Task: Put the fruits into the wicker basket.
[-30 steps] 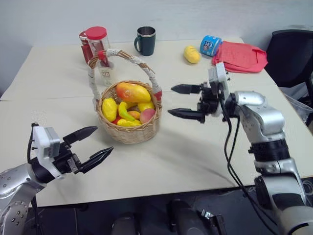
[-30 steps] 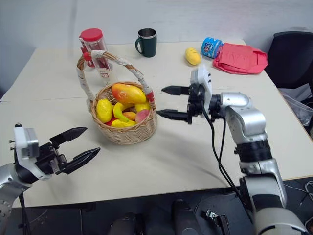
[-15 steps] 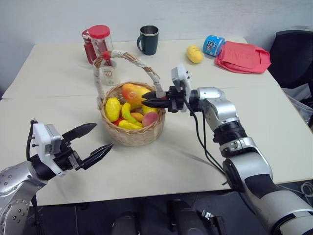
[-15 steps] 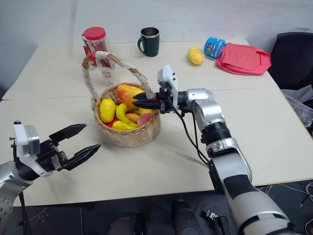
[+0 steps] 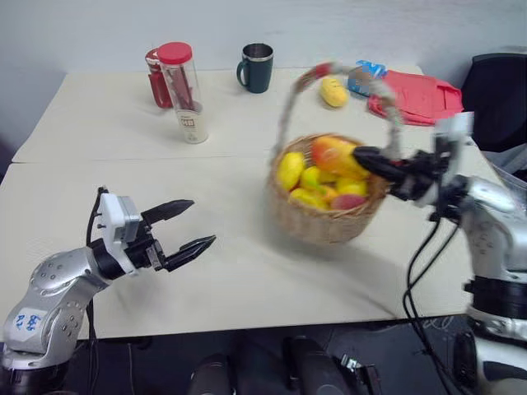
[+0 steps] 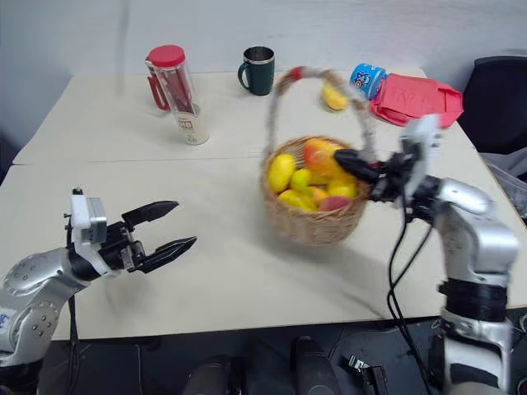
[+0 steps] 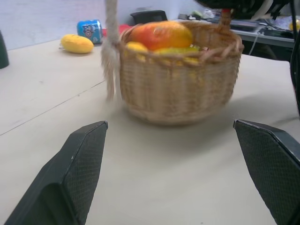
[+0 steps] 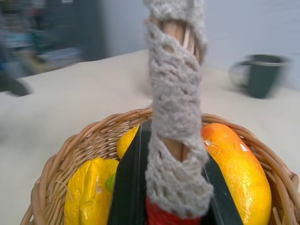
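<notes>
Some writing shows on the blue can [image 6: 367, 80].

1. You see a round tan wicker basket [image 7: 177, 77], rough and woven, its arched handle [image 8: 176, 117] wrapped in coarse white knitted cord.
2. The fruits inside it, like the orange-red mango [image 8: 236, 168], look like smooth, glossy plastic.
3. The beige table [image 5: 247, 263] looks matt and smooth.
4. Your left pincer [image 7: 183, 178] has black fingers [image 7: 82, 164] with a fine textured matt surface.
5. The dark green mug [image 5: 256, 67] shows a shiny metal rim.
</notes>
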{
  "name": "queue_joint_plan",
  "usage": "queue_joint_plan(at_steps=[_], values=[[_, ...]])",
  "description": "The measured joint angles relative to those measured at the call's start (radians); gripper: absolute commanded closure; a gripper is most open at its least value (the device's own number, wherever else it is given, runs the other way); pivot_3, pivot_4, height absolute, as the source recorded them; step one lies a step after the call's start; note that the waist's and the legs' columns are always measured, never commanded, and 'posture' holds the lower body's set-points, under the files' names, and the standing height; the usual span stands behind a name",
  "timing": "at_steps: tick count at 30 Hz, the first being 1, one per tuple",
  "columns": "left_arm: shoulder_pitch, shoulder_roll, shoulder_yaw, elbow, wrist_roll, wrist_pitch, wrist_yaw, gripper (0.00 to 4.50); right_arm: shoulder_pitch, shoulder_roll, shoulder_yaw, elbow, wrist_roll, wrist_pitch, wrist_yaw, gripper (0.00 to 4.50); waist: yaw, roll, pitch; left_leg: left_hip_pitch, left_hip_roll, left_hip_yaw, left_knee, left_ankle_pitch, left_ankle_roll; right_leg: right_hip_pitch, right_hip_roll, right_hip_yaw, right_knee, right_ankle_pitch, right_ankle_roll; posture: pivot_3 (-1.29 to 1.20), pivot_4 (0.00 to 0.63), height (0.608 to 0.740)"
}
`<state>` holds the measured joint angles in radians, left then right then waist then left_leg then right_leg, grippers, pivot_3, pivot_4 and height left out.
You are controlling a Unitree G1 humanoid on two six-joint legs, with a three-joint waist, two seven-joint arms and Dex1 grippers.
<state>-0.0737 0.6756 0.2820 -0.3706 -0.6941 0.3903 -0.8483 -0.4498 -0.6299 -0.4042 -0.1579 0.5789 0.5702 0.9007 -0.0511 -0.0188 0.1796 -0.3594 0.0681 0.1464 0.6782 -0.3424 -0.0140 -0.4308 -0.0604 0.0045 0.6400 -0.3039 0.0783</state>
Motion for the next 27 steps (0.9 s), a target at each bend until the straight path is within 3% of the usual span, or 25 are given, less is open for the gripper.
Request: queue_joint_plan(at_steps=[4, 11, 16, 22, 25, 27], values=[[-0.071, 0.000, -0.047, 0.086, 0.033, -0.023, -0.050, 0.00, 0.108, 0.008, -0.075, 0.060, -0.049, -0.114, -0.073, 4.49, -0.006, 0.000, 0.000, 0.002, -0.001, 0.004, -0.001, 0.000, 0.001, 0.000, 0.003, 0.000, -0.001, 0.002, 0.003, 0.00, 0.150, 0.740], [-0.173, -0.049, -0.048, 0.150, 0.002, -0.008, -0.039, 0.00, 0.011, 0.036, -0.024, 0.305, -0.154, -0.367, -0.107, 4.49, -0.014, 0.000, 0.000, 0.005, 0.001, 0.008, 0.000, 0.001, 0.001, 0.001, 0.009, 0.003, 0.001, 0.003, 0.005, 0.00, 0.150, 0.740], [-0.151, -0.042, -0.019, 0.142, -0.045, 0.039, -0.036, 0.00, -0.030, 0.043, 0.008, 0.402, -0.164, -0.375, -0.125, 3.02, -0.011, 0.000, 0.000, 0.004, 0.004, 0.007, 0.000, 0.001, 0.001, 0.000, 0.009, 0.004, 0.001, 0.002, 0.004, 0.00, 0.150, 0.740], [-0.151, -0.023, 0.033, 0.151, -0.051, 0.047, -0.022, 0.00, 0.047, 0.046, -0.012, 0.222, -0.076, -0.275, -0.156, 1.13, -0.003, 0.001, 0.001, 0.004, 0.005, 0.007, 0.000, 0.001, 0.001, 0.000, 0.008, 0.004, 0.001, 0.002, 0.004, 0.00, 0.150, 0.740], [-0.106, -0.024, 0.045, 0.145, -0.053, 0.054, -0.019, 0.00, 0.115, -0.018, -0.046, 0.166, -0.063, -0.266, -0.147, 0.05, 0.002, 0.001, 0.001, 0.004, 0.005, 0.006, -0.001, 0.000, 0.001, 0.001, 0.007, 0.003, -0.002, 0.002, 0.004, 0.00, 0.150, 0.740], [-0.066, -0.024, 0.048, 0.144, -0.048, 0.054, -0.020, 0.00, 0.164, -0.056, -0.070, 0.163, -0.063, -0.265, -0.123, 0.05, 0.002, 0.001, 0.001, 0.003, 0.004, 0.006, -0.001, 0.000, 0.002, 0.001, 0.006, 0.003, -0.003, 0.002, 0.004, 0.00, 0.150, 0.740]])
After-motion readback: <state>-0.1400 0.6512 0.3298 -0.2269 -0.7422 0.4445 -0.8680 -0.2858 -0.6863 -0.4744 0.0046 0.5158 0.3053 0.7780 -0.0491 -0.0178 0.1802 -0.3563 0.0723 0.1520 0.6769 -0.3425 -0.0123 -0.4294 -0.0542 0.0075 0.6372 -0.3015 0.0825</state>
